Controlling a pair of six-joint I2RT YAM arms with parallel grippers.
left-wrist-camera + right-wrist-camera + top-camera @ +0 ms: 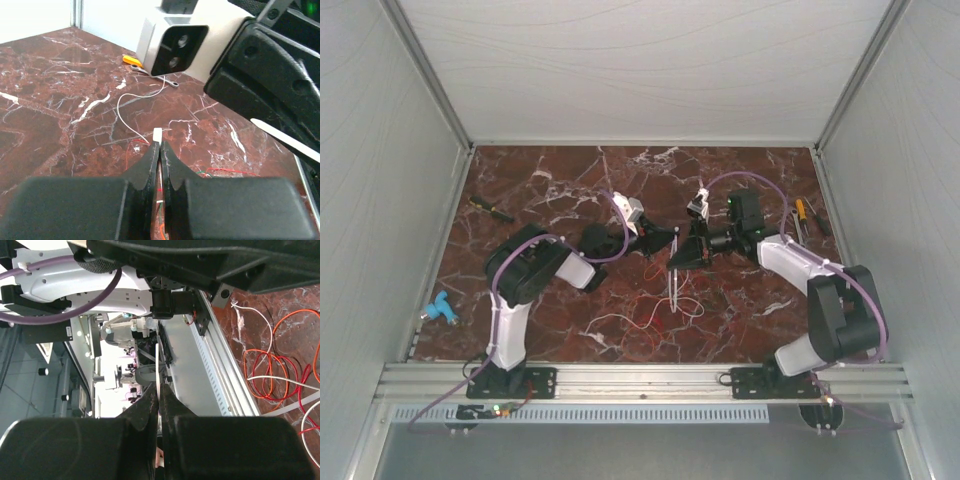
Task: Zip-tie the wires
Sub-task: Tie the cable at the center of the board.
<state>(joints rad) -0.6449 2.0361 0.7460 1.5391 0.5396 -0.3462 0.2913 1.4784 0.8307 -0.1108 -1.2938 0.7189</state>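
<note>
L pincer (159,150) clamped on zip tie (157,134) end; R pincer (158,396) also pinches it, wires (265,377) loose nearby.

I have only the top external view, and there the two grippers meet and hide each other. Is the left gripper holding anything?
Observer: Yes. In the left wrist view the left gripper is shut on the zip tie; its squared end sticks out just past the fingertips.
Operator: And the right one?
Observer: The right wrist view shows the right gripper also shut on the zip tie, a thin pale strip running up between its fingertips.
Operator: Where are the wires from that gripper?
Observer: In the right wrist view the wires lie in loose red-orange and white loops on the table beside the right gripper, apart from its fingers.
</note>
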